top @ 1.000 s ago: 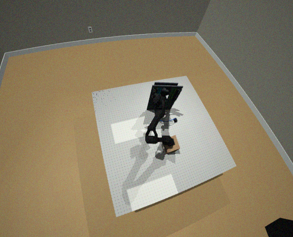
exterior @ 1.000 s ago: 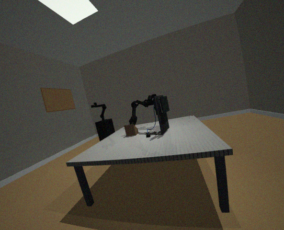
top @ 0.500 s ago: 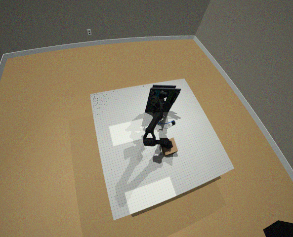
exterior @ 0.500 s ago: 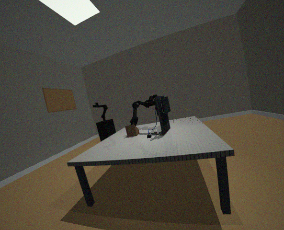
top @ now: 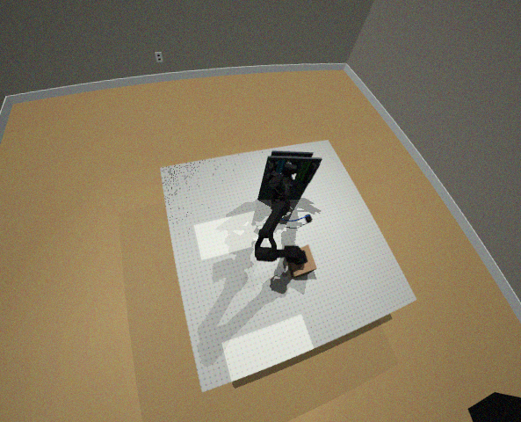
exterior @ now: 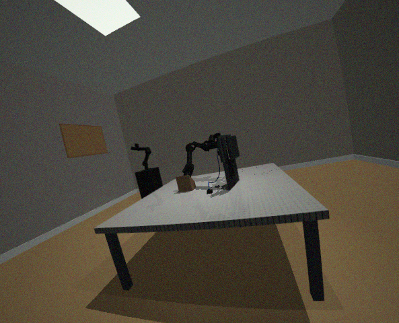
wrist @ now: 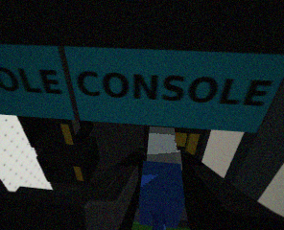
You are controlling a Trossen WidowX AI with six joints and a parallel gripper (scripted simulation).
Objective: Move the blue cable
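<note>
Plug, blue (wrist: pixel 162 192), one: at six o'clock from the CONSOLE label (wrist: pixel 171 88) in the wrist view; seating in the port, and which server, cannot be told. Gripper, black (top: pixel 289 169) (exterior: pixel 216 137) (wrist: pixel 162 170), one: clamped on the plug. Cable, blue (top: pixel 296 220) (exterior: pixel 219 170), one: hanging in a curve, small black block (top: pixel 307 218) (exterior: pixel 209 191) at its table end, toward five o'clock from the servers (top: pixel 264 191) (exterior: pixel 233 149) in the top view. Arms, black (top: pixel 271 222) (exterior: pixel 189 156), two. Brown box (top: pixel 309 263) (exterior: pixel 184 183), one: near six o'clock from the servers.
</note>
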